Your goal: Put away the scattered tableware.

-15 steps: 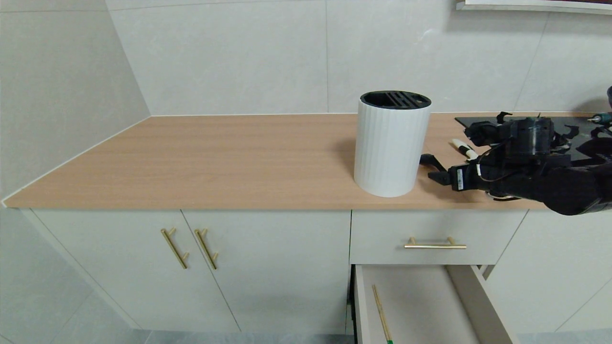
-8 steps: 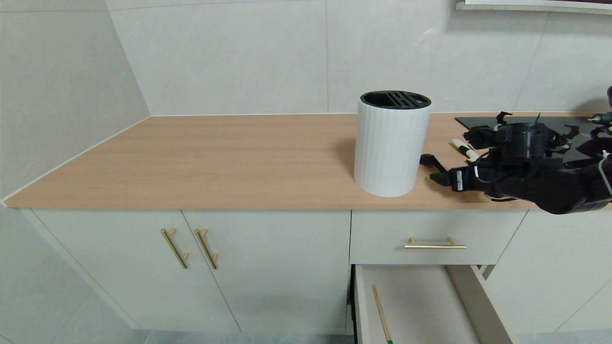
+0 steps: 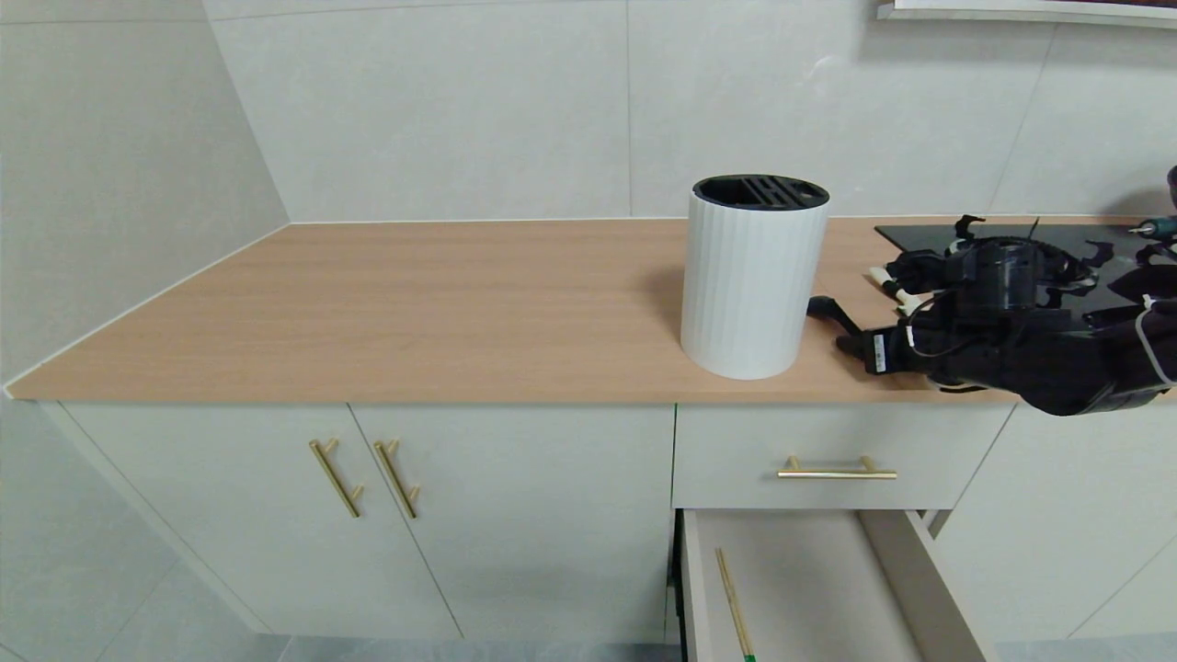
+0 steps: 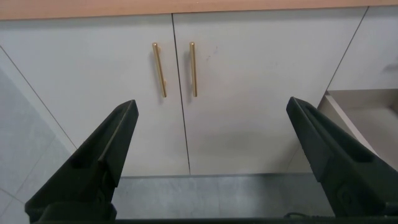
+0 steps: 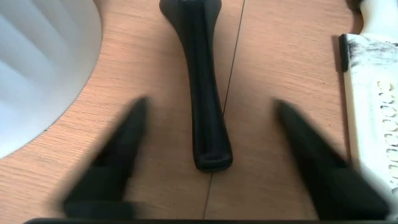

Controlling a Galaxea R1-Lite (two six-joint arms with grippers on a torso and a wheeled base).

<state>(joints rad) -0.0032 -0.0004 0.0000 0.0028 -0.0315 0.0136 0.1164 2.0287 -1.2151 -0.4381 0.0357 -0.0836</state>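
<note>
A black utensil handle [image 5: 204, 93] lies flat on the wooden counter [image 3: 460, 303], just right of the white ribbed holder [image 3: 752, 276] with a black slotted top. My right gripper [image 5: 214, 165] hovers low over the handle's end, open, with one finger on each side of it. In the head view the right gripper [image 3: 860, 338] sits beside the holder's base, with the black handle [image 3: 828, 309] poking out past it. A white-handled utensil [image 5: 373, 124] lies just beyond, partly hidden in the head view [image 3: 890, 280]. My left gripper [image 4: 211, 162] is open, facing the cupboard doors.
A black hob [image 3: 1085, 244] occupies the counter's back right. Below, a drawer [image 3: 800, 588] stands pulled out with a chopstick [image 3: 734, 602] inside. A shut drawer with a gold handle [image 3: 837, 473] is above it. Cupboard doors with gold handles [image 4: 177, 68] are to the left.
My right gripper has sunk a little toward the counter and shifted slightly left, covering more of the white-handled utensil. Nothing else moved.
</note>
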